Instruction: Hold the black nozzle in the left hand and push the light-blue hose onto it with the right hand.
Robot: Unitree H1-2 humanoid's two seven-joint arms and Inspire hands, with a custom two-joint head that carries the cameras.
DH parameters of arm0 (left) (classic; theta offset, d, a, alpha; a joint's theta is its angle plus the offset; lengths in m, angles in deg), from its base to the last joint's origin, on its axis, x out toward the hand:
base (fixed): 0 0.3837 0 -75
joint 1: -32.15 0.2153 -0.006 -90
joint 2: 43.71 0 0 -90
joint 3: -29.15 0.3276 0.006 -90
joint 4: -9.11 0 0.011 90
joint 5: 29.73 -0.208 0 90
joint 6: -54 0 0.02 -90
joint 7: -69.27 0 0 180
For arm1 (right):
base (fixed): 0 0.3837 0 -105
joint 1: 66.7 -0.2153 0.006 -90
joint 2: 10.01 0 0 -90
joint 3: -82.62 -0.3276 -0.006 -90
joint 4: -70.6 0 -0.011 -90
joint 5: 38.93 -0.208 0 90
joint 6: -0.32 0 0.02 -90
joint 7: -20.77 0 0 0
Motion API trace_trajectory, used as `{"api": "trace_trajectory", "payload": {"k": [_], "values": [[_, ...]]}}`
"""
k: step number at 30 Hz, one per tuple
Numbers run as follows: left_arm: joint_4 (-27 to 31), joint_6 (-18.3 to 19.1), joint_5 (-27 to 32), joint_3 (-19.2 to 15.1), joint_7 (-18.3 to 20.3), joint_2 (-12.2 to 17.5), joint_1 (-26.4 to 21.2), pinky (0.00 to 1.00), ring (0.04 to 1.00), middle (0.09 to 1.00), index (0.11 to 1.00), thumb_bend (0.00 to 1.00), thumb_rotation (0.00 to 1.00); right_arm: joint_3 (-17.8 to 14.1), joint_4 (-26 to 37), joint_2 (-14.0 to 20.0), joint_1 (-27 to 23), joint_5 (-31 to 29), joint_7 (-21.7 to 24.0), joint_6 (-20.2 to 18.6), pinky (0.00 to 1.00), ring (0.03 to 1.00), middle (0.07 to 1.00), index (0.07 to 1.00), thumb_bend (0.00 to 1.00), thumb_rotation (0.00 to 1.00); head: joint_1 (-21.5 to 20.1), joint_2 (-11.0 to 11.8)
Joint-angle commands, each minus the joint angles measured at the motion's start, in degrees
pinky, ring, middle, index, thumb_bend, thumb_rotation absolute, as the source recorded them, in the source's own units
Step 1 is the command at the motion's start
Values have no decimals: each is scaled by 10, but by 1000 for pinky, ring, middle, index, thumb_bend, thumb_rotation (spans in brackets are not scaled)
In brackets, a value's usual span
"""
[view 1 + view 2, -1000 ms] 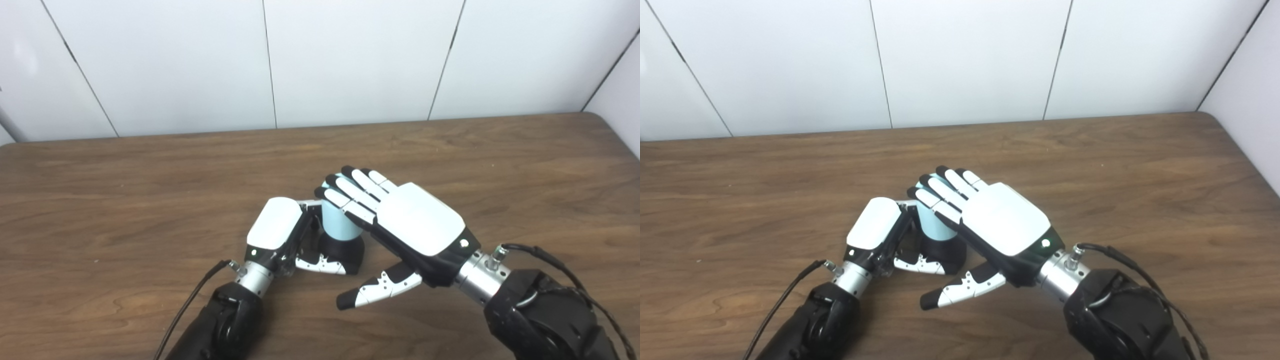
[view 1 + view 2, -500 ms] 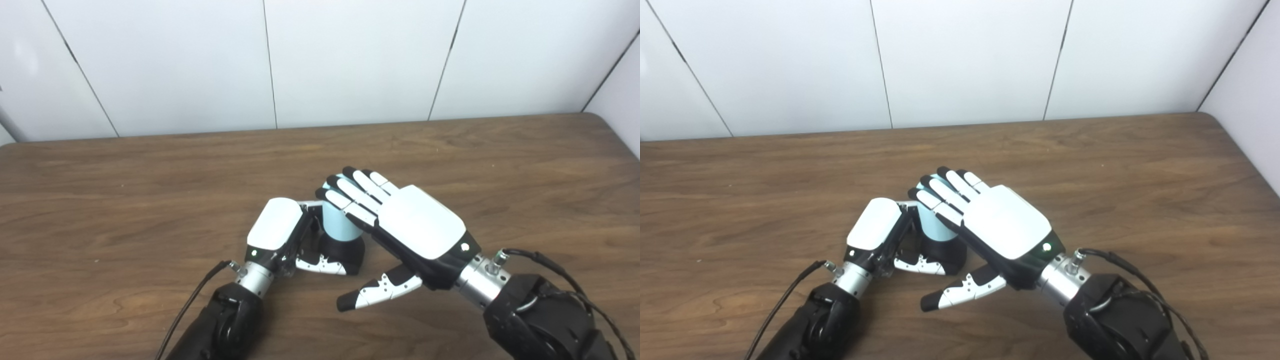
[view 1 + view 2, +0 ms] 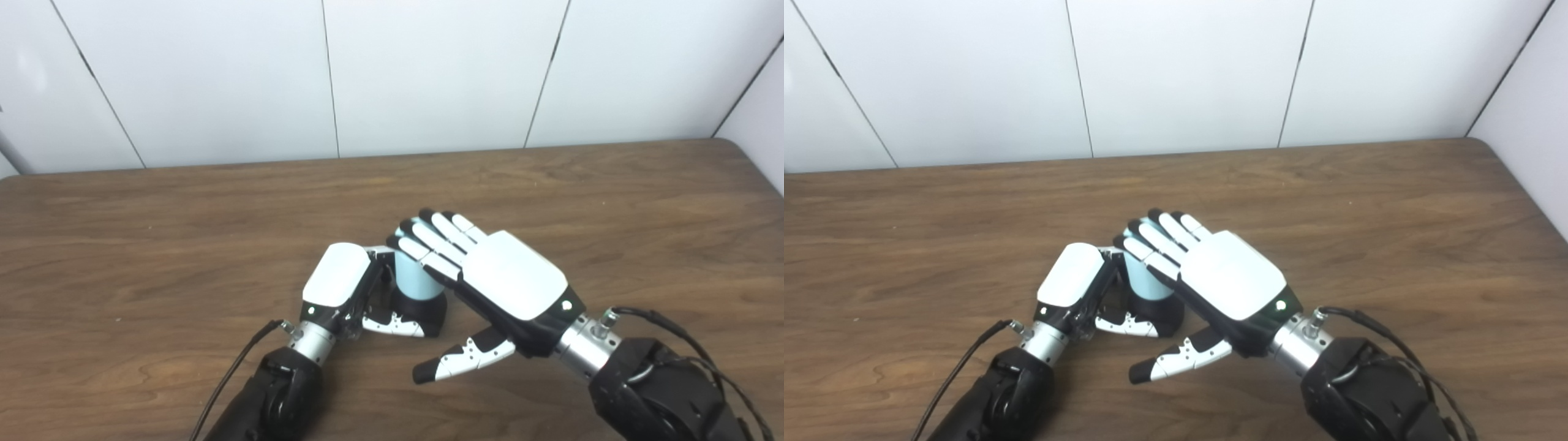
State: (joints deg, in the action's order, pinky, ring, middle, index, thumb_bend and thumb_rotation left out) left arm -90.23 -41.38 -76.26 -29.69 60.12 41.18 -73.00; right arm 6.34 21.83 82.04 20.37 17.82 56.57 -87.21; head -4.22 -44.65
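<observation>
The black nozzle (image 3: 422, 310) stands upright on the wooden table (image 3: 153, 233) near the middle. The light-blue hose (image 3: 409, 278), a short tube, sits upright on top of it. My left hand (image 3: 343, 288) is shut on the nozzle's base, thumb across its front. My right hand (image 3: 484, 275) is flat and open, fingers apart, palm down, lying on the top end of the hose; its thumb sticks out low toward the front. The top of the hose is hidden under the right fingers (image 3: 432, 245).
A white panelled wall (image 3: 429, 73) rises behind the table's far edge. The table's right corner (image 3: 744, 153) lies at the right. A black cable (image 3: 233, 367) runs from my left wrist.
My right hand has sunk a little, and the light-blue hose under it stands lower on the nozzle. The left hand has not moved.
</observation>
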Motion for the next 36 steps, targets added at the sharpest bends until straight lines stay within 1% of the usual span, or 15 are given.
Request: {"api": "trace_trajectory", "payload": {"k": [1,5,9,13,14,17,20,22,25,26,27,29,34,36], "values": [[-45,28,-7,31,76,17,63,355,458,486,493,477,0,12,-35,27,30,7,60,-10,1000,1000,968,927,691,1000,-1,0],[-44,28,-6,31,77,17,62,374,475,526,472,475,0,15,-39,27,31,6,60,-11,1000,1000,959,926,700,1000,-1,0],[-45,28,-7,32,76,18,63,365,469,500,488,477,0,16,-40,27,33,7,55,-9,1000,1000,952,922,703,1000,0,-1],[-45,29,-7,32,77,18,62,345,446,476,497,476,0,10,-26,21,26,3,57,-17,1000,1000,961,930,690,1000,0,0],[-45,29,-6,31,77,17,63,348,449,487,494,476,0,7,-22,20,23,0,54,-18,1000,1000,962,934,687,1000,0,0],[-43,33,-5,31,83,17,62,361,462,504,489,477,0,-1,-7,15,13,-10,52,-26,1000,1000,960,943,677,1000,-1,2],[-46,30,-5,32,80,18,61,359,479,548,474,473,0,-13,9,9,1,-26,43,-36,1000,1000,966,955,671,1000,-1,2],[-48,28,-5,31,76,17,61,374,486,540,460,474,0,-25,22,2,-9,-46,33,-45,1000,1000,973,959,661,1000,-1,2],[-47,28,-5,30,75,17,62,381,494,531,463,475,0,-40,35,-7,-21,-68,21,-54,1000,1000,970,957,645,1000,-2,3],[-46,29,-5,30,74,17,62,380,490,522,470,475,0,-44,39,-8,-26,-69,21,-56,1000,1000,972,960,642,1000,-2,3],[-46,29,-5,30,73,16,62,361,469,491,486,475,0,-49,43,-10,-31,-70,22,-59,1000,1000,976,965,638,1000,-2,3],[-47,27,-6,30,71,17,62,356,458,490,491,476,0,-58,49,-14,-41,-69,24,-67,1000,1000,994,982,622,1000,-1,3],[-47,24,-3,29,69,18,64,364,472,494,490,477,0,-78,53,-25,-48,-68,22,-88,1000,1000,990,973,621,1000,-1,2],[-47,24,-2,28,70,20,64,349,458,471,498,476,0,-81,50,-27,-46,-63,21,-92,1000,1000,990,972,621,1000,-2,2]]}}
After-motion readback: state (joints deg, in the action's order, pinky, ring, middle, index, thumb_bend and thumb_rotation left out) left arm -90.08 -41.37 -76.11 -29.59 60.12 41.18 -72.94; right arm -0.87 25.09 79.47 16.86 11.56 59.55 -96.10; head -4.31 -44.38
